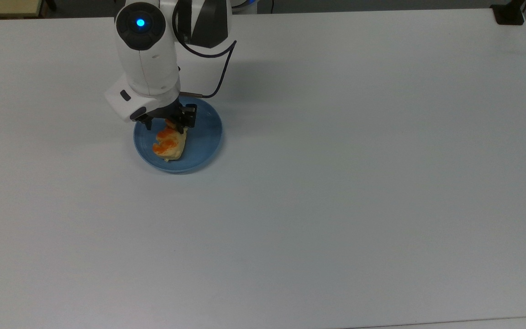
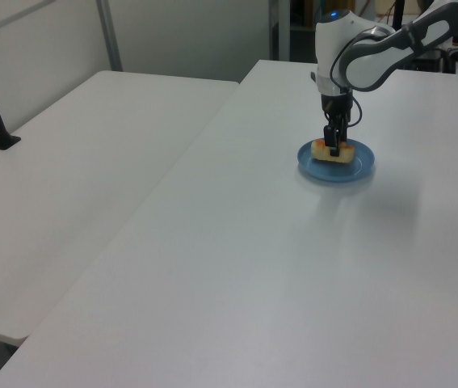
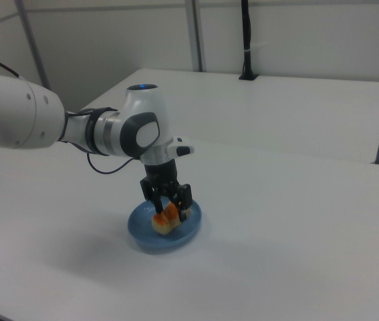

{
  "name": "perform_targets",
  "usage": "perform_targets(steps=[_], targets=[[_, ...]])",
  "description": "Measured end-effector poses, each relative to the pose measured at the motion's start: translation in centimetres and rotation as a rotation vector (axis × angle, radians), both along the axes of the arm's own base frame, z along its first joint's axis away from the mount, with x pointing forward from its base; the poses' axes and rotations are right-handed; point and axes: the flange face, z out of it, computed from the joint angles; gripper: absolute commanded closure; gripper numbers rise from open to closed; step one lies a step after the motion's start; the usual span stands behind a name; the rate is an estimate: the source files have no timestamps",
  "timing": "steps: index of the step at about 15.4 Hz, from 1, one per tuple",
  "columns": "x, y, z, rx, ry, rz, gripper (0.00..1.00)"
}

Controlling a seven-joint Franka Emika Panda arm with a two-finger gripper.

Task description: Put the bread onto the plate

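Overhead in the top view, the arm [image 1: 146,59] pointed straight down over the plate [image 1: 203,137], its gripper [image 1: 166,123] spread open astride the bread [image 1: 168,144] lying on the plate's left half. In the left view, the gripper [image 2: 333,145] stood upright at the bread [image 2: 331,153]. In the right view, the fingers [image 3: 185,198] flanked the bread [image 3: 166,219] on the plate [image 3: 142,237].

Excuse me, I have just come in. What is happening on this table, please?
A white robot arm is placing a small bread on a blue plate. The bread lies on the plate now. The gripper is just above it, jaws open on either side of the bread, so it seems released.
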Motion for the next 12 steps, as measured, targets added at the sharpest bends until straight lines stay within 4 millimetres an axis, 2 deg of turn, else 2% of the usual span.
perform_targets(steps=[1,3,8,9,12], targets=[[-0.1,-0.1,0.7,-0.004,0.001,-0.006,0.00],[-0.4,-0.2,3.8,-0.023,-0.009,-0.063,0.00],[-2.1,-0.6,12.9,-0.067,0.019,-0.153,0.00],[-2.5,-0.6,15.3,-0.074,0.009,-0.161,0.00],[-3.4,-0.3,19.5,-0.078,-0.043,-0.172,0.00]])
